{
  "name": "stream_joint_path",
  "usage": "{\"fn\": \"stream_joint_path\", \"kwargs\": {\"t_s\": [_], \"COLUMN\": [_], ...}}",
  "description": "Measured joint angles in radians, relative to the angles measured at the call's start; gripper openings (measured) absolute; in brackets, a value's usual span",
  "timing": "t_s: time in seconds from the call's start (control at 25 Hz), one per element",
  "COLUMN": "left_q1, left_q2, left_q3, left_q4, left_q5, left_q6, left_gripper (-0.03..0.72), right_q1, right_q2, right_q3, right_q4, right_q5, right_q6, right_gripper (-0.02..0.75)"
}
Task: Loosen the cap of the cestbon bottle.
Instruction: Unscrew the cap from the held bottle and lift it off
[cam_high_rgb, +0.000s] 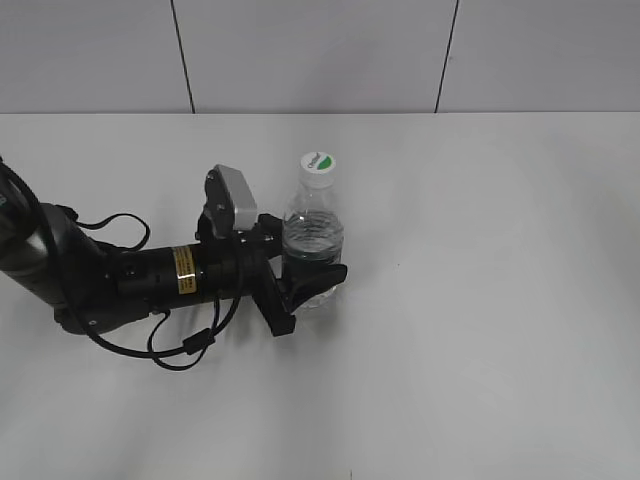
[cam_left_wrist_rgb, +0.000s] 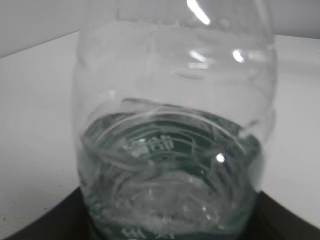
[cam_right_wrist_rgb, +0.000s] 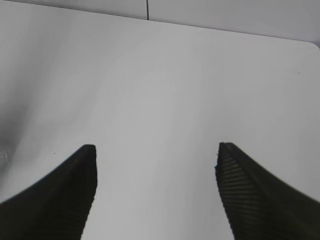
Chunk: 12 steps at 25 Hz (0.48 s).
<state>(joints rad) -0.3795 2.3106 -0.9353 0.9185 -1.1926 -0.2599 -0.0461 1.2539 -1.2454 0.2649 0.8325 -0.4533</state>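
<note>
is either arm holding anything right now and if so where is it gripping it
The left gripper holds the cestbon bottle around its lower body. The right gripper is open over bare table, holding nothing.

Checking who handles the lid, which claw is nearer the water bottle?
Left. The left claw is closed around the bottle; the right claw is open over bare table, with no bottle in its view.

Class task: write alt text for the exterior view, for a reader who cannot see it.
A black robot arm reaches in from the left across a white table, its left claw clamped around the lower body of a small clear cestbon bottle. The bottle stands upright with its white cap, marked in green, on. A pale tiled wall runs behind; no other arm appears.
</note>
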Motion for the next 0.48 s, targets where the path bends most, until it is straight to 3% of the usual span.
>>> {"fn": "stream_joint_path", "kwargs": {"t_s": [0.24, 0.48], "left_q1": [0.0, 0.0], "left_q2": [0.0, 0.0], "left_q3": [0.0, 0.0], "left_q4": [-0.004, -0.007], "left_q5": [-0.001, -0.001], "left_q6": [0.0, 0.0], "left_gripper": [0.41, 0.41], "right_q1": [0.0, 0.009], "right_q2": [0.236, 0.404], "right_q3": [-0.21, -0.343], "right_q4": [0.001, -0.106], "right_q5": [0.167, 0.361], "right_q6": [0.058, 0.227], "right_gripper": [0.564, 0.564]}}
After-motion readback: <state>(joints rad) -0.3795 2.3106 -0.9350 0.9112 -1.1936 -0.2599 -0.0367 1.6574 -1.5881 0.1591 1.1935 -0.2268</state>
